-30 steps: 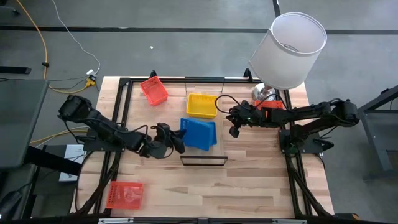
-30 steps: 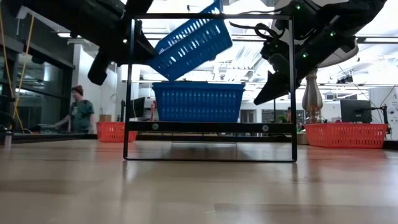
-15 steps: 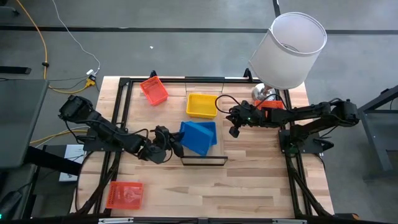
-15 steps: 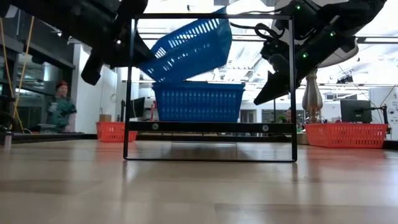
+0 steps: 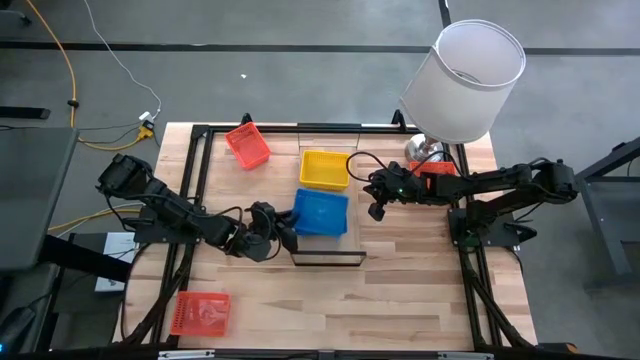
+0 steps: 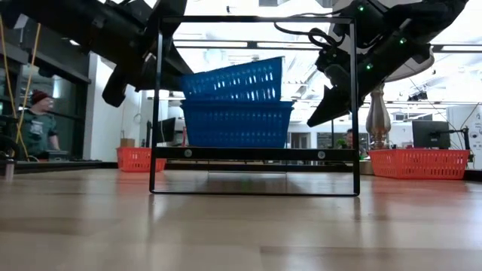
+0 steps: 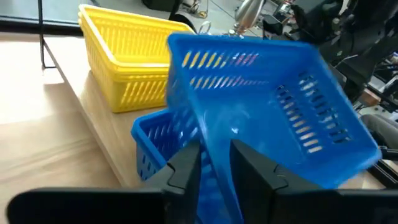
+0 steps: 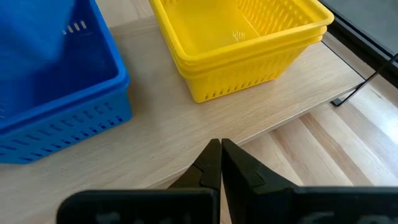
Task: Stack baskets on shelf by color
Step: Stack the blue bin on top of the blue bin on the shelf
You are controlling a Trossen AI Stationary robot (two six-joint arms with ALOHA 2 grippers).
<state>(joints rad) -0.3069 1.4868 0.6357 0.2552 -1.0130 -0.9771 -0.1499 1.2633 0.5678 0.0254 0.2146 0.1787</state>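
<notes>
Two blue baskets sit nested on the shelf. The upper one lies almost level in the lower one. My left gripper is at their left side, open, with the upper basket's wall between its parted fingers. A yellow stack stands farther back on the shelf. My right gripper hangs shut above the shelf's right edge, between the blue and yellow baskets, holding nothing. My left gripper reaches nearly level from the table's left, one finger outside and one finger inside the upper blue basket's left wall. The picture is smeared there, and I cannot tell whether either finger touches the wall. The basket rests in the lower blue basket.
A red basket lies tilted at the table's far left, another red basket sits near the front left, and a third red basket sits at the right. A lamp with a white shade rises at the far right. A person stands beyond the table.
The upper blue basket hung steeply tilted, its right end high above the lower basket. That end has come down and the basket has settled almost level into the lower blue basket. Both arms have stayed in place.
</notes>
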